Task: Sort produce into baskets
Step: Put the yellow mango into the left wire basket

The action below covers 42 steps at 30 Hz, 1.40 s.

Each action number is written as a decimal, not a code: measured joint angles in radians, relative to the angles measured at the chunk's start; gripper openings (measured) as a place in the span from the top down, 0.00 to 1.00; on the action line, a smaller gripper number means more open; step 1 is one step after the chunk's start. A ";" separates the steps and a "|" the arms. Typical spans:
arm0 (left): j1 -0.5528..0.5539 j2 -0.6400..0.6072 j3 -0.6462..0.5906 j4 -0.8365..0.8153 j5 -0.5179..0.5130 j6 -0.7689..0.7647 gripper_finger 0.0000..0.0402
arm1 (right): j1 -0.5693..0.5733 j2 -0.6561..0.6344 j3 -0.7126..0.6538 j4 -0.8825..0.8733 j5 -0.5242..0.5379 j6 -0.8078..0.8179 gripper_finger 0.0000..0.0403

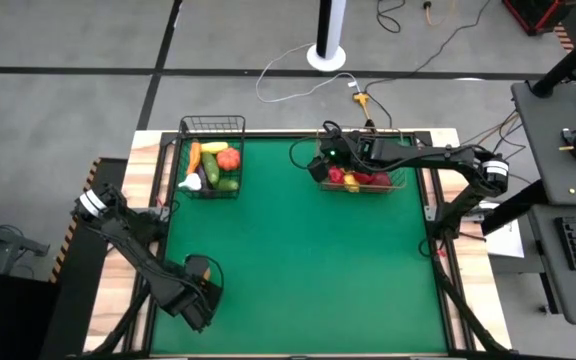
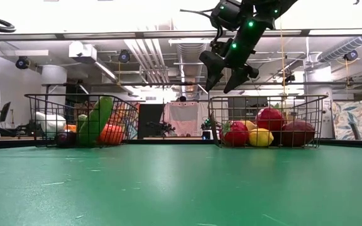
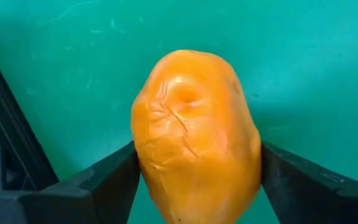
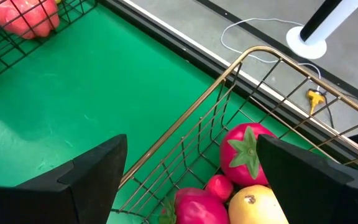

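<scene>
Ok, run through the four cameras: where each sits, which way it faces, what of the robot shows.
High: above, facing straight down on the green table; both arms show.
Low: at tabletop height, facing level across; right pincer hangs open above the brownish basket.
Left wrist: on the left arm, facing the table; left pincer shut on an orange fruit.
Right wrist: facing down into the brownish basket; its fingers show.
Shared: both baskets appear in high and low; the black basket holds vegetables.

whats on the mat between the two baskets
Nothing: in the high view the stretch of green mat between the black basket and the brownish basket is bare. The low view shows the same empty gap.
</scene>
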 joint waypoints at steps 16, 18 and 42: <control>0.001 -0.008 0.018 -0.009 -0.009 0.094 0.44 | 0.000 0.000 0.000 0.000 0.000 0.000 0.13; 0.001 -0.025 0.041 -0.062 -0.011 0.117 0.44 | 0.000 0.000 0.000 0.000 0.000 -0.002 0.13; 0.846 -0.433 0.234 -0.391 -0.809 1.026 0.44 | 0.032 0.000 0.000 0.000 -0.052 0.015 0.13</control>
